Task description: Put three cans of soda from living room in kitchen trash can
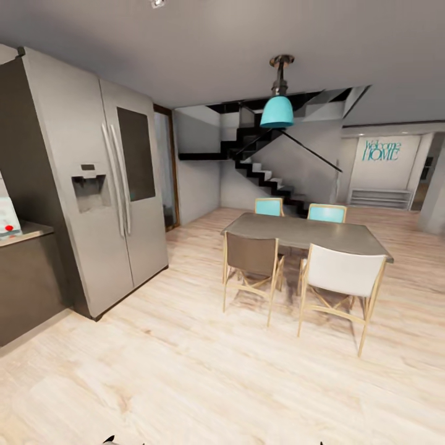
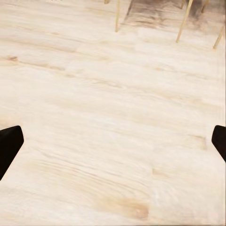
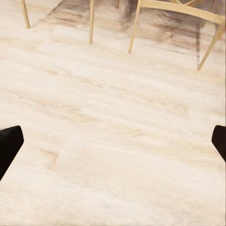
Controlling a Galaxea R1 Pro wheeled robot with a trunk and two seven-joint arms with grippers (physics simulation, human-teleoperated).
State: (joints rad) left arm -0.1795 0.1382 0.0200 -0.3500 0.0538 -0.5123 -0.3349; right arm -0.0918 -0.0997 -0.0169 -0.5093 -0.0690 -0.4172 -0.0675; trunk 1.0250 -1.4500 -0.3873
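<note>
From the head, a pale wood floor (image 1: pixel 185 371) spreads broadly in front of the grey dining table (image 1: pixel 306 233) with its four chairs; left of the table stands the kitchen's steel fridge (image 1: pixel 93 185) beside a dark counter (image 1: pixel 28 278), behind it a staircase (image 1: pixel 266 173). In the left wrist view, the left gripper (image 2: pixel 113 146) has its fingers spread wide over bare boards, chair legs (image 2: pixel 184 21) beyond. The right gripper (image 3: pixel 113 146) is likewise spread apart, empty, near the chair legs (image 3: pixel 134 28).

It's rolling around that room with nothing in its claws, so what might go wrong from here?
It might clip the grey dining table or the white-backed wooden chair standing ahead on the pale wood floor. The tall steel double-door fridge narrows the way on the other side. Both open grippers hold nothing.
</note>
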